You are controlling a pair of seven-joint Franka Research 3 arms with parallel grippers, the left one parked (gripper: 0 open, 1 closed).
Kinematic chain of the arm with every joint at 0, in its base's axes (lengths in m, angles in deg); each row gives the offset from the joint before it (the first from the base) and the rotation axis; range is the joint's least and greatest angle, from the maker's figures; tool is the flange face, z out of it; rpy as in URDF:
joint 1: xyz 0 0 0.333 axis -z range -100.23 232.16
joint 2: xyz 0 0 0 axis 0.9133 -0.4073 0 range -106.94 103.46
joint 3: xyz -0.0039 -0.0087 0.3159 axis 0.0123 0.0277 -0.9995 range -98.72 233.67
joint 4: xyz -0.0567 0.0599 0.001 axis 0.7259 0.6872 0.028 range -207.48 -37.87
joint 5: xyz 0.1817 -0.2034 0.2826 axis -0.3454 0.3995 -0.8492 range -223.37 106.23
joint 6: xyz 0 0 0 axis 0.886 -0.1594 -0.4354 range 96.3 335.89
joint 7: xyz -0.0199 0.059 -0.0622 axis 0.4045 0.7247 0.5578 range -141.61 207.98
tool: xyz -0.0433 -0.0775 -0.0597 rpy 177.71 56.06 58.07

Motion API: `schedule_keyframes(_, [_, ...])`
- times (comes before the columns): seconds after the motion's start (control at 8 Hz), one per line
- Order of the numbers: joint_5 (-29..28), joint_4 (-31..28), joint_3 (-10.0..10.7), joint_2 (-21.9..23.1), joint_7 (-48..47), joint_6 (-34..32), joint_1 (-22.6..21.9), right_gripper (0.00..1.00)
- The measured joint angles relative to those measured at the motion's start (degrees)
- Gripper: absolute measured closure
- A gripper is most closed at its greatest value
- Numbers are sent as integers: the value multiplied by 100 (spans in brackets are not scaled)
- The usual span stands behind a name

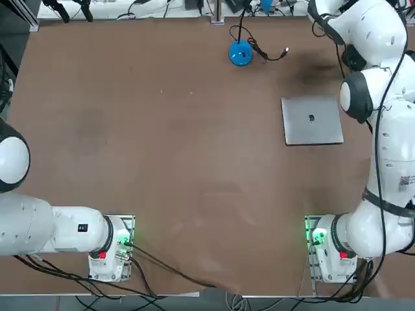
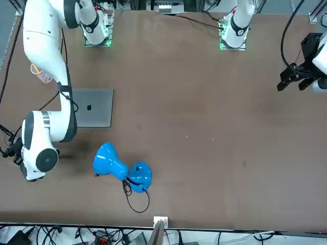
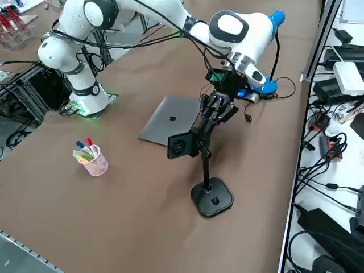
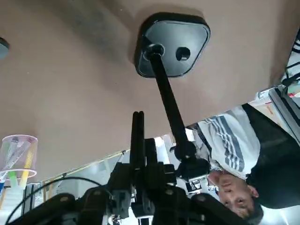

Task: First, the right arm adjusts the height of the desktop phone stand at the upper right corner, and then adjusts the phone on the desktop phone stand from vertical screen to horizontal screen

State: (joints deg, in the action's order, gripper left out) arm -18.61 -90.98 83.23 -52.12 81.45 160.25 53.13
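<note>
The desktop phone stand (image 3: 212, 199) has a dark base and a thin black pole (image 4: 168, 103), and it stands near the table's right edge. Its clamp holds no phone at the top. In the right side view my right gripper (image 3: 203, 129) hangs from the white arm directly above the clamp, reaching down to the top of the pole. The right wrist view shows my right gripper (image 4: 138, 115), its fingers at the top part of the stand, with the base (image 4: 172, 44) beyond them. Whether they touch the clamp I cannot tell. The top and front views do not show the stand.
A silver laptop (image 3: 170, 119) lies flat just behind the stand. A blue round-based stand (image 3: 267, 85) with a cable is farther back. A clear cup of pens (image 3: 91, 158) stands nearer the arm's base. A person in a striped shirt (image 4: 229, 154) is beside the table.
</note>
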Motion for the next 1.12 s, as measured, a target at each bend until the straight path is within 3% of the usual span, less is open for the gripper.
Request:
schedule_keyframes(0.38, [-131, 1, 0, 47, 31, -10, 6, 84])
schedule_keyframes(1.12, [-1021, 26, 17, 302, 237, 70, 269, 84])
